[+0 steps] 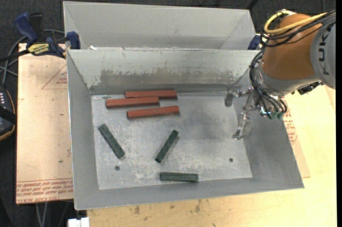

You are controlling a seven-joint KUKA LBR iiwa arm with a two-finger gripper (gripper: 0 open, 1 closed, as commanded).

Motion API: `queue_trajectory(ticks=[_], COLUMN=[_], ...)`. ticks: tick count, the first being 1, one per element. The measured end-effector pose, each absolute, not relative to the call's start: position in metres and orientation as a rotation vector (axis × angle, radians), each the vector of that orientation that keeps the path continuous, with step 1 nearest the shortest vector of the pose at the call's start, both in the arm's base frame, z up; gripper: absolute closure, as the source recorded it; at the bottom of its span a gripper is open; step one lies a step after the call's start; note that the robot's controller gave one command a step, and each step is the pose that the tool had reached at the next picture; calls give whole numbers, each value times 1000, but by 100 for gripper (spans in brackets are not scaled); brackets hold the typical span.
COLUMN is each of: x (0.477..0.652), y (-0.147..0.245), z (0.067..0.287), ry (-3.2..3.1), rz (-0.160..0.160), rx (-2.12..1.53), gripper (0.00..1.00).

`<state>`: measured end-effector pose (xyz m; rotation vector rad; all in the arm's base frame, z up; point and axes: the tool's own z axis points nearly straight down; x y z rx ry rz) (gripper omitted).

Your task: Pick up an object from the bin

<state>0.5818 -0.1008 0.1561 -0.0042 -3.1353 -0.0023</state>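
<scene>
My gripper point(238, 116) hangs at the right side of the bin, above the floor near the right wall, with nothing between its fingers. One finger shows near the back and another points down lower, so they stand apart. A dark green bar point(166, 146) lies slanted in the middle of the floor, well to the gripper's left. Another dark green bar point(178, 177) lies flat near the front edge. A red-brown bar point(153, 112) lies level at the back left.
Two more red-brown bars point(151, 94) point(132, 103) lie side by side by the back wall. A third dark green bar point(111, 141) lies slanted at the left. The orange-covered arm reaches in over the right wall.
</scene>
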Motion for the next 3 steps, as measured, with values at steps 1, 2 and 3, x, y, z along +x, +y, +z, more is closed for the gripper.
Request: queue_trajectory(ticks=[1,2,3], x=[595,586,568], y=[-15,35,68], z=[196,136,68], ry=[-3147,-3105,-3018], rz=[-6,-5,-4], rx=[128,462,863], gripper=[0,0,0])
